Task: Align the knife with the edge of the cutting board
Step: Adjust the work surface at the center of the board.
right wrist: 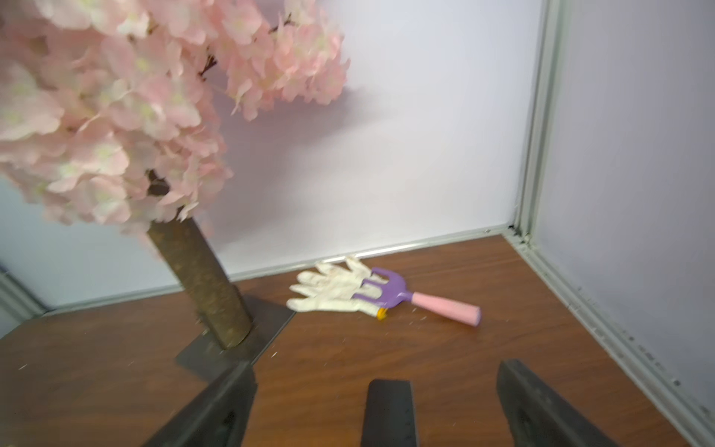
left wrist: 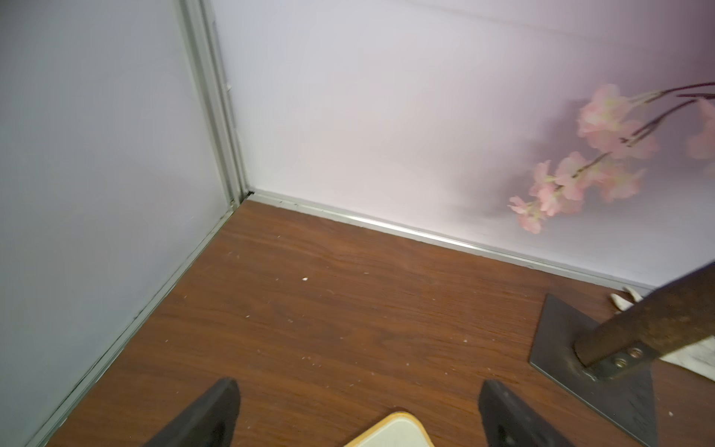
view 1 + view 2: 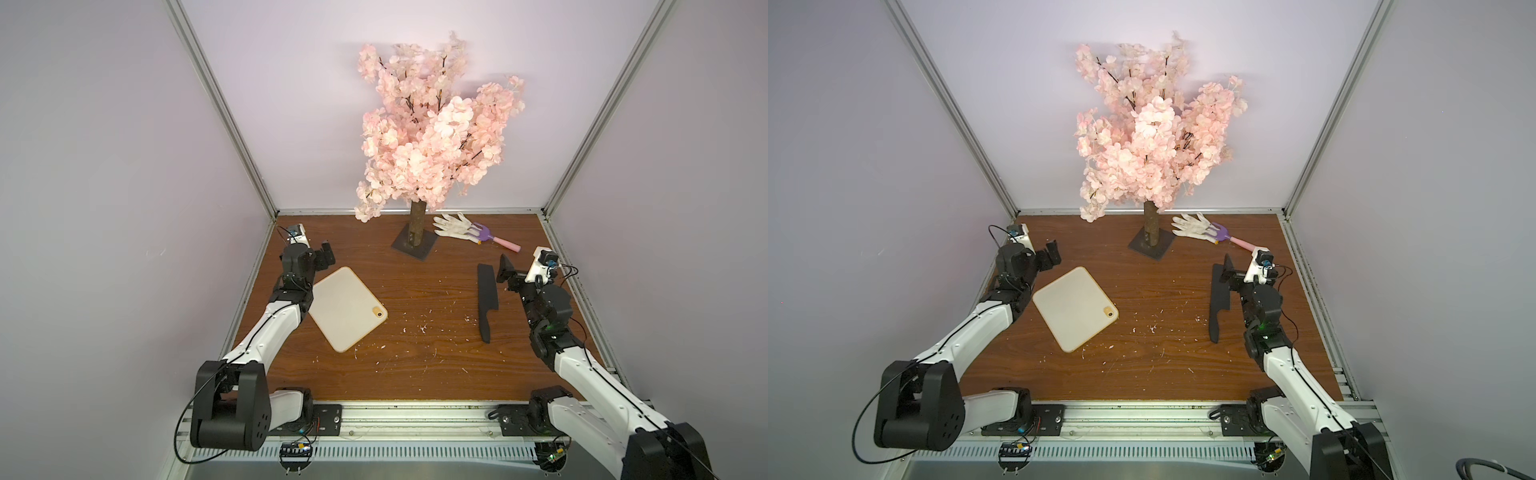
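You are at the pick-up stage. The knife [image 3: 487, 296] lies flat on the right side of the wooden table [image 3: 415, 365], well apart from the cutting board [image 3: 345, 309] on the left. Your right gripper [image 1: 375, 367] is spread wide and holds nothing. In the right wrist view the far end of the blade shows between its fingers [image 1: 541, 410] and touches neither. Your left gripper [image 2: 360, 387] is also wide open and empty, near the board's far corner.

The knife's long axis runs almost straight away from the arm bases, with the blade end toward the back wall and the handle toward the bases. The board sits skewed, roughly diagonal to the table, and the corner with the orange-ringed hole points toward the table's middle. So the knife is parallel to none of its edges.

The next move probably calls for bringing the right fingertips down to the tabletop, since the blade is thin and flat, and closing across its width. You would then carry it left and turn it to match one skewed edge of the board.
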Controlling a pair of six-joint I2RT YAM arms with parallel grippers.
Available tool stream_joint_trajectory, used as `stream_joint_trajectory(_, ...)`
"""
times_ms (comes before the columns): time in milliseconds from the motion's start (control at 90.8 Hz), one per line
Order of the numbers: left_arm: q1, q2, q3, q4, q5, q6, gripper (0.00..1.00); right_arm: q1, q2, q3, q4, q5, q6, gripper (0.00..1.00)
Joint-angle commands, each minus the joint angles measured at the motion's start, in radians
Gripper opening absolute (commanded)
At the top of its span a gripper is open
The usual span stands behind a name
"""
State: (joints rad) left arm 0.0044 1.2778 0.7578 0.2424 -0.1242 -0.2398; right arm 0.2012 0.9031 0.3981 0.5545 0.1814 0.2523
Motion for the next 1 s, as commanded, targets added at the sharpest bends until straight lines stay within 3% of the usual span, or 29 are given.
stream_joint_trajectory(0,0.060,0.034,0.027,-0.172,0.064,-0.088,0.97,0.047,-0.037,0.043,-0.174,-0.162,0.100,0.99)
stream_joint_trajectory(154,0.182,0.096,0.040,-0.203,0.197,-0.155,0.99,0.176,0.013,0.154,-0.390,-0.120,0.172,1.00)
stream_joint_trajectory(253,0.219,0.146,0.045,-0.204,0.217,-0.162,0.99,0.265,0.071,0.175,-0.451,-0.087,0.206,1.00)
stream_joint_trajectory(672,0.244,0.375,0.144,-0.273,0.236,-0.158,0.99,0.539,0.164,0.063,-0.365,0.005,0.294,1.00)
stream_joint_trajectory(991,0.244,0.490,0.191,-0.343,0.314,-0.167,1.00,0.693,0.297,0.104,-0.310,0.051,0.334,1.00)
